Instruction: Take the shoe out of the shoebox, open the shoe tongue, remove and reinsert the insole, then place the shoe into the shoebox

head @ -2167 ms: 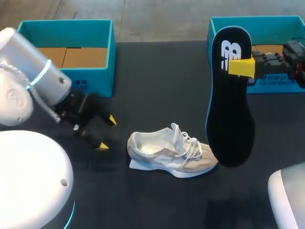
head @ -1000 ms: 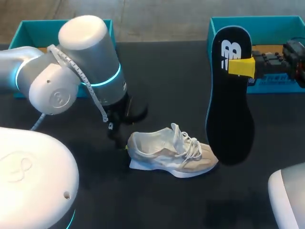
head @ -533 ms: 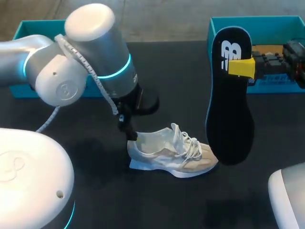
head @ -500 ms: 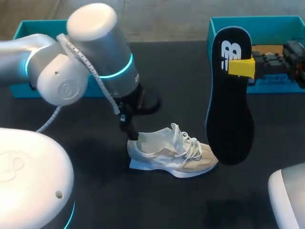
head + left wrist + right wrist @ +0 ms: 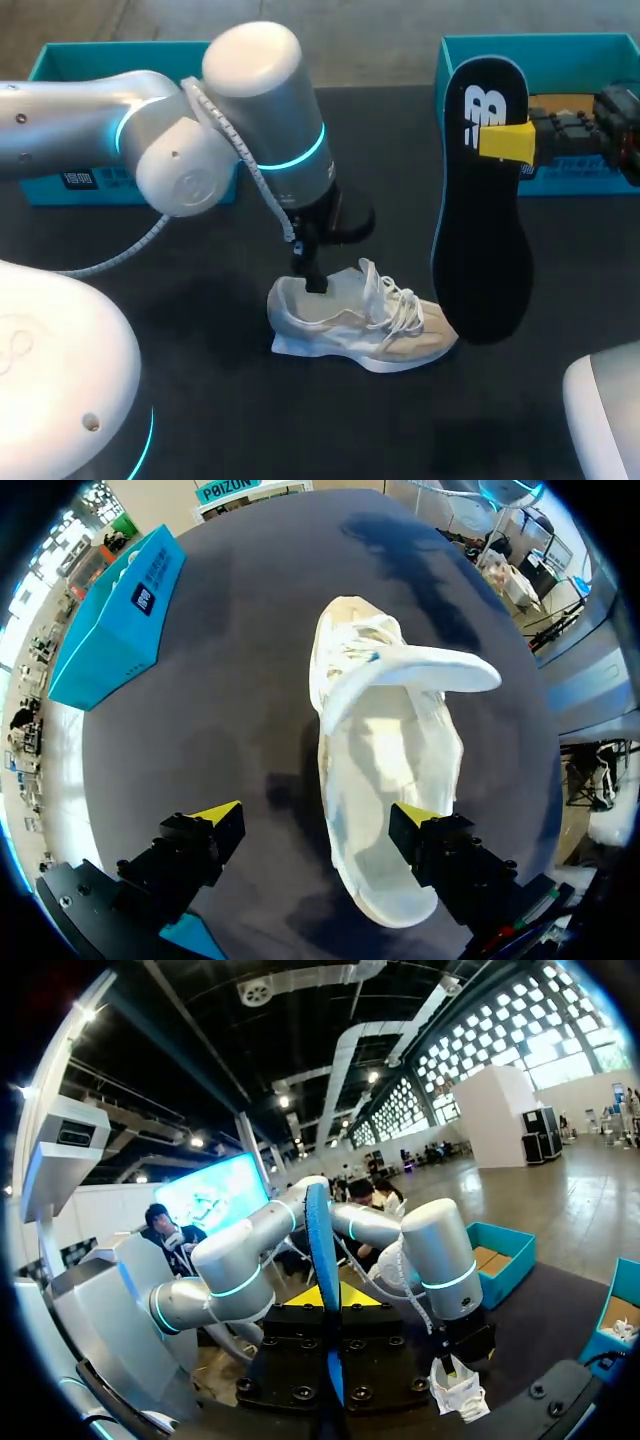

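Observation:
A white and beige shoe [image 5: 355, 322] stands upright on the black table [image 5: 400, 420]. My left gripper [image 5: 316, 283] is at its heel. In the left wrist view the gripper [image 5: 315, 815] is open: one yellow tip hangs over the shoe's [image 5: 385, 770] opening, the other over bare table beside it, and the shoe's side wall lies between them. My right gripper [image 5: 505, 140] is shut on the heel end of the black insole [image 5: 483, 240], which hangs toe down above the table. In the right wrist view the insole [image 5: 322, 1250] shows edge-on between the fingers.
One teal shoebox [image 5: 560, 42] stands at the back right behind the right gripper, another teal box [image 5: 80, 180] at the back left; the right one is also seen as the teal box [image 5: 115, 620] at the upper left of the left wrist view. The shoe [image 5: 458, 1388] shows small under my left arm [image 5: 440, 1260].
My left arm has swung right from the table's left side to the shoe's heel. The right arm and the insole have stayed still.

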Tool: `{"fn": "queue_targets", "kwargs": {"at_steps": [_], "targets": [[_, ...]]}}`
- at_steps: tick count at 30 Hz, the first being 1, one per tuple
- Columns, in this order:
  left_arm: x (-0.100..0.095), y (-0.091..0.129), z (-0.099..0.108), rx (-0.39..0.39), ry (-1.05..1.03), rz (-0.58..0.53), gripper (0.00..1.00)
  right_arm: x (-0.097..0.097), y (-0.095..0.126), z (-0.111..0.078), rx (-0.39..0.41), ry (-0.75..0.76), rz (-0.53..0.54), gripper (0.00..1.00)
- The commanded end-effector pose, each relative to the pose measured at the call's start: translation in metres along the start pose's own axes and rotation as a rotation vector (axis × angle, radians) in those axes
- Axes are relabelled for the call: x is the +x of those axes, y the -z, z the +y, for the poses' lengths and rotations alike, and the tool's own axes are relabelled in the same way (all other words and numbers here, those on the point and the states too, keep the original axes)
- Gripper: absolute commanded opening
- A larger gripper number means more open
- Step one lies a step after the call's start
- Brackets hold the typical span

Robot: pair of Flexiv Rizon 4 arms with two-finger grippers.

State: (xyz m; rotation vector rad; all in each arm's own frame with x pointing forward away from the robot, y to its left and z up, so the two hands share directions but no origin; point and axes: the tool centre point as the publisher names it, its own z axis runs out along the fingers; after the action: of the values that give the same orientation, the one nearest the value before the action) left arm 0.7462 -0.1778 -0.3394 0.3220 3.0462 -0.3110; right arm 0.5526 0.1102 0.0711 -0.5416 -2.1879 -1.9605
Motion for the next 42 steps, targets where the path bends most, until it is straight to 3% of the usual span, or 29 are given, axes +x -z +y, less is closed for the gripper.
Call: {"fn": "queue_targets", "kwargs": {"at_steps": [1, 6, 10, 14, 20, 22, 23, 24, 42], "targets": [[-0.006, -0.020, -0.007, 0.003, 0.002, 0.008, 0.90, -0.002, -0.002, 0.005, 0.009, -0.002, 0.002, 0.00], [-0.007, -0.033, -0.009, 0.004, 0.006, 0.022, 0.82, -0.002, -0.002, 0.005, 0.009, -0.002, 0.002, 0.00], [-0.008, -0.040, -0.012, -0.002, 0.014, 0.036, 0.64, -0.002, -0.002, 0.005, 0.009, -0.002, 0.002, 0.00], [-0.005, -0.043, -0.013, -0.001, 0.020, 0.043, 0.62, -0.002, -0.002, 0.005, 0.009, -0.002, 0.002, 0.00], [0.001, -0.052, -0.015, -0.005, 0.024, 0.056, 0.47, -0.002, -0.002, 0.005, 0.009, -0.002, 0.002, 0.00], [0.003, -0.056, -0.015, -0.011, 0.026, 0.054, 0.35, -0.002, -0.002, 0.005, 0.009, -0.002, 0.002, 0.00], [0.003, -0.057, -0.015, -0.013, 0.026, 0.054, 0.09, -0.002, -0.002, 0.005, 0.009, -0.002, 0.002, 0.00], [0.004, -0.058, -0.014, -0.014, 0.026, 0.055, 0.00, -0.002, -0.002, 0.005, 0.009, -0.002, 0.002, 0.00], [0.006, -0.028, -0.006, 0.001, -0.086, 0.077, 0.00, -0.002, -0.002, 0.005, 0.009, -0.002, 0.002, 0.00]]}}
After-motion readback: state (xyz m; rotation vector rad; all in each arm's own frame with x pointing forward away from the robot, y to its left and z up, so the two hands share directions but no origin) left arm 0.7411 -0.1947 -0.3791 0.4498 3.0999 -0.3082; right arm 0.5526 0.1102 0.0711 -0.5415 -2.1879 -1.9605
